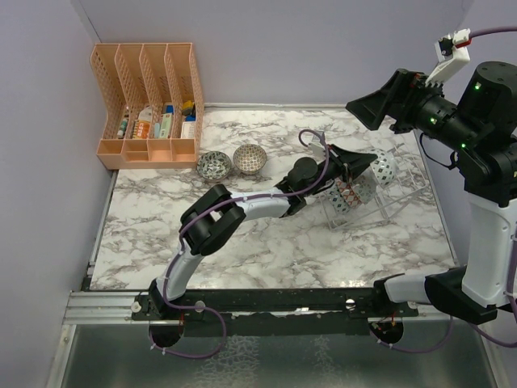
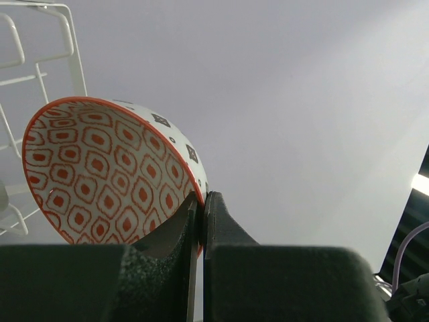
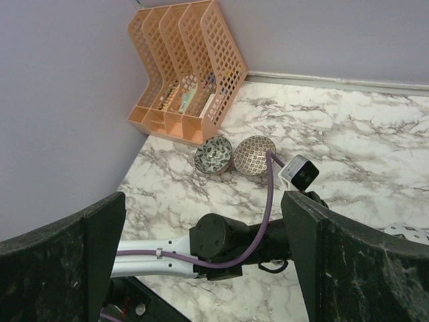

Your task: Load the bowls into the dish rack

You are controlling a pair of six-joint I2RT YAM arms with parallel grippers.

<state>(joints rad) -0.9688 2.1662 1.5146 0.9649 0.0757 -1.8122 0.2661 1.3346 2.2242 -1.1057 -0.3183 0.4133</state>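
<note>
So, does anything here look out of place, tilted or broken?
Nothing looks spilled or broken. One odd thing: the dish rack sits skewed, not square to the table. The left gripper pinches a red bowl by its rim at the rack; a grey-green bowl and a beige-brown bowl wait by the peach organizer.

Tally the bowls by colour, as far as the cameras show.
Red bowl, in left gripper: 1
Grey-green bowl: 1
Beige-brown bowl: 1
Blue bowl, in dish rack: 1
Unclear-colour bowl, in dish rack: 1
Red bowl, in dish rack: 1
Total: 6
</note>
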